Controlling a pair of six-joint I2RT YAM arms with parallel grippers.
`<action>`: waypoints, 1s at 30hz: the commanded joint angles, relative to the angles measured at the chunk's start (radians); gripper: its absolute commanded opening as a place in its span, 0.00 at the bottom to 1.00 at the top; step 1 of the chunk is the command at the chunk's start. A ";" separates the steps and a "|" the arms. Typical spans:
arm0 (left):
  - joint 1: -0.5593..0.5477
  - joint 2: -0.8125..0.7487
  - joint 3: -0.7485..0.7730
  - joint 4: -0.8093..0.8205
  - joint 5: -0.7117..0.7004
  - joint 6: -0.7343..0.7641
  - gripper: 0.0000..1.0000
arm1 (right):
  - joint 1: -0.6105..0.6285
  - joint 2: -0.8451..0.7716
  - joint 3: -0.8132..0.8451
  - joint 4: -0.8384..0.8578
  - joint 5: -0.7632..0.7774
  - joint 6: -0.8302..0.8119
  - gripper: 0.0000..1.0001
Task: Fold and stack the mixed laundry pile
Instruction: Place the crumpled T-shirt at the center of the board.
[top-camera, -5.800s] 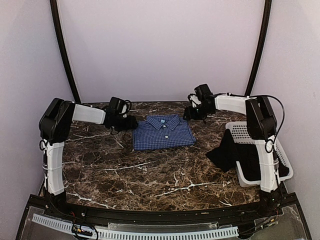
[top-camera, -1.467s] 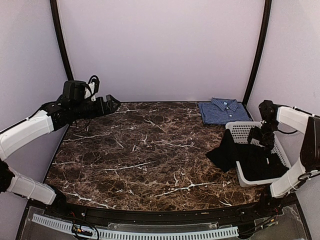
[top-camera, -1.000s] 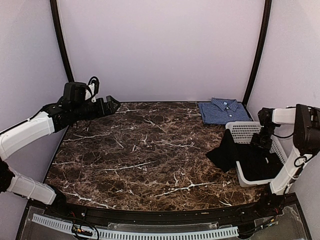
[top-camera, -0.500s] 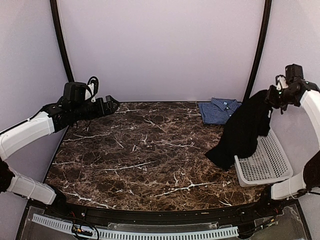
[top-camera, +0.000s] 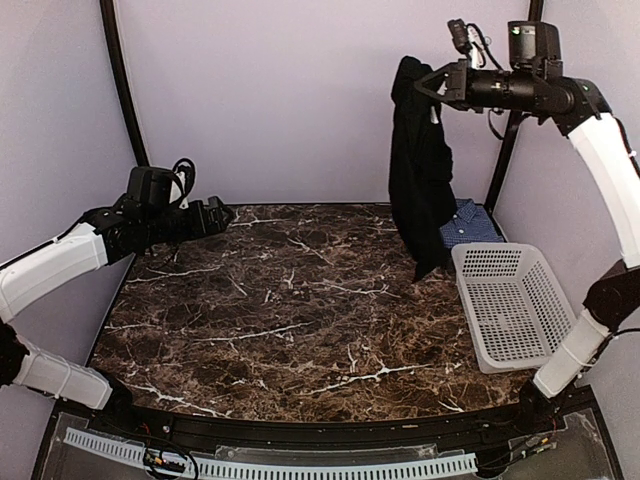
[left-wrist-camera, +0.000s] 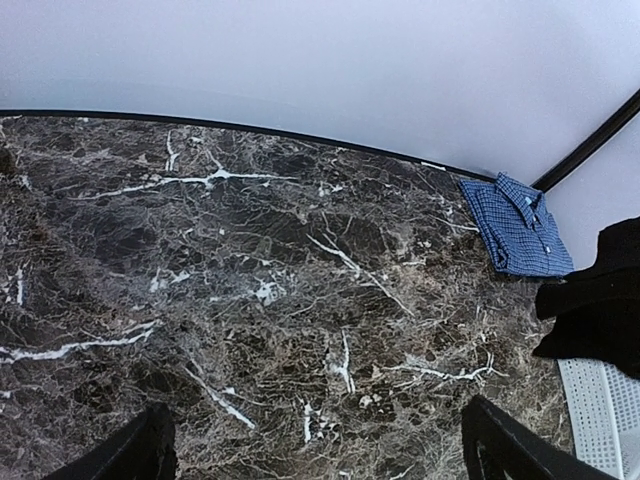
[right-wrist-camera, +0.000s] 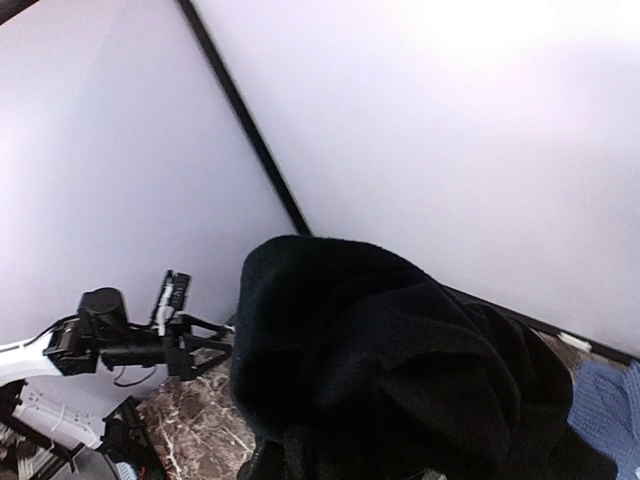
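Observation:
The plain black garment (top-camera: 420, 170) hangs high above the table's back right, its lower end swinging just above the marble. My right gripper (top-camera: 428, 88) is shut on its top edge. In the right wrist view the black garment (right-wrist-camera: 400, 380) fills the lower frame and hides the fingers. The blue-and-white checked shirt (top-camera: 472, 224) lies folded at the back right corner, partly behind the hanging cloth; the left wrist view shows the shirt (left-wrist-camera: 515, 225) too. My left gripper (top-camera: 222, 213) hovers open over the table's back left, nothing between its fingertips (left-wrist-camera: 130, 455).
A white perforated basket (top-camera: 520, 310) stands at the right edge with nothing in it. Brown marble tabletop (top-camera: 300, 300) spans the workspace. Black frame posts rise at the back left and back right corners.
My right arm has lifted the black garment out of the basket and swung it up and to the left. The basket is now empty. The left arm has risen and moved aside.

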 joint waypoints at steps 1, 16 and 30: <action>0.029 -0.066 0.036 -0.069 -0.049 -0.028 0.99 | 0.183 0.179 0.251 0.102 -0.083 -0.001 0.00; 0.152 -0.186 0.047 -0.184 0.015 -0.012 0.99 | 0.018 0.080 -0.427 0.251 0.053 0.077 0.82; 0.151 -0.032 -0.042 -0.299 0.072 -0.003 0.99 | 0.128 0.257 -0.576 0.194 0.038 -0.090 0.74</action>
